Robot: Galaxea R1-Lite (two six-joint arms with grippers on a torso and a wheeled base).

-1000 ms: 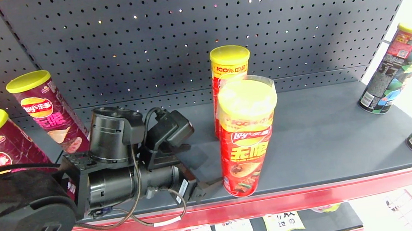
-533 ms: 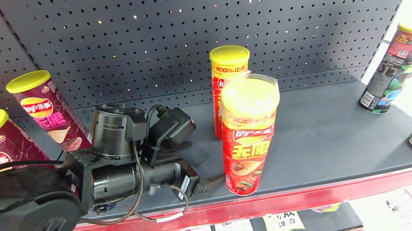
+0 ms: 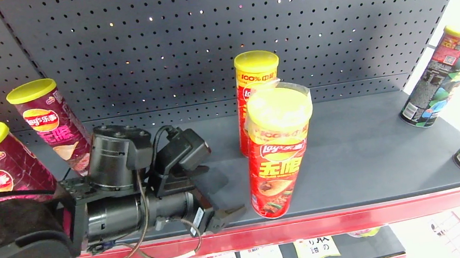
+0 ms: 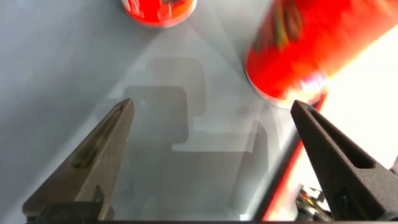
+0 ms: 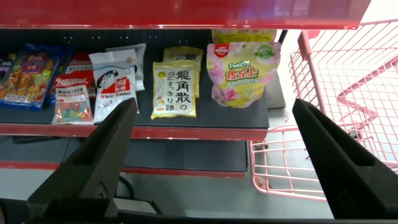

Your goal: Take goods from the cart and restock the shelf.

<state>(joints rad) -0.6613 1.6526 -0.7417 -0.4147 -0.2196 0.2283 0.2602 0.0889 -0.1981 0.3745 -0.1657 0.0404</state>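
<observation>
Two red chip cans stand upright on the grey shelf (image 3: 356, 154): the front can (image 3: 280, 153) near the red lip, the back can (image 3: 256, 87) right behind it. The left gripper (image 4: 211, 106) sits low over the shelf just beside the front can, jaws spread wide, nothing between them. The right gripper (image 5: 214, 102) is wide open and empty too, facing a lower shelf (image 5: 186, 132) of snack bags (image 5: 174, 87), with the pink cart (image 5: 348, 93) next to it.
</observation>
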